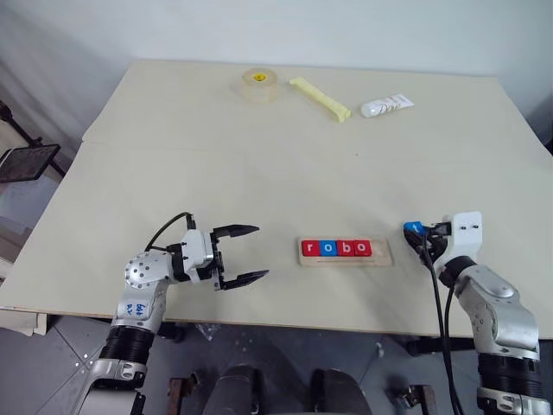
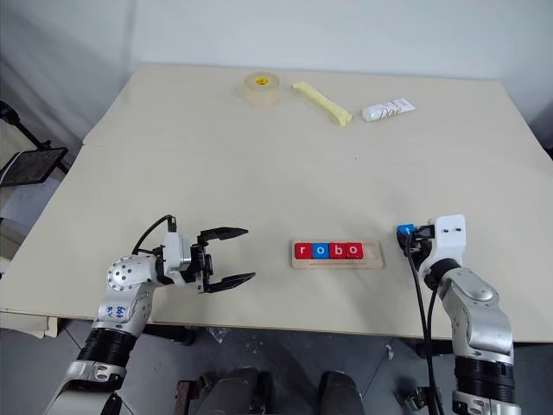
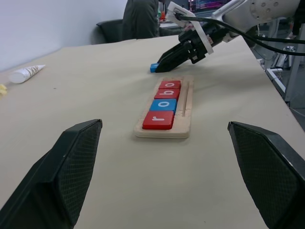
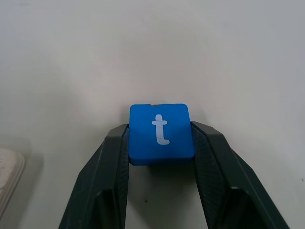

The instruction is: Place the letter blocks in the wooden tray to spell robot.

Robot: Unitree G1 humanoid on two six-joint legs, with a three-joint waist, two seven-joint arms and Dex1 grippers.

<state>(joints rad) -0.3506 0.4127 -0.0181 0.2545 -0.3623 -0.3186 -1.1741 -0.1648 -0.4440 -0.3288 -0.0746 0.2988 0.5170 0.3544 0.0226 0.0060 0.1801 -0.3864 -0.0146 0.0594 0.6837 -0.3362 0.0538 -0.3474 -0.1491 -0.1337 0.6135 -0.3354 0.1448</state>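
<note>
Tabletop's wooden tray [image 1: 384, 253] holds four letter blocks [image 1: 337, 249] spelling "robo".

Right gripper [image 4: 161, 143] is clamping the blue "t" block [image 4: 160, 133] between both fingers [image 4: 107, 167] on the pale tabletop [image 4: 152, 47].
</note>
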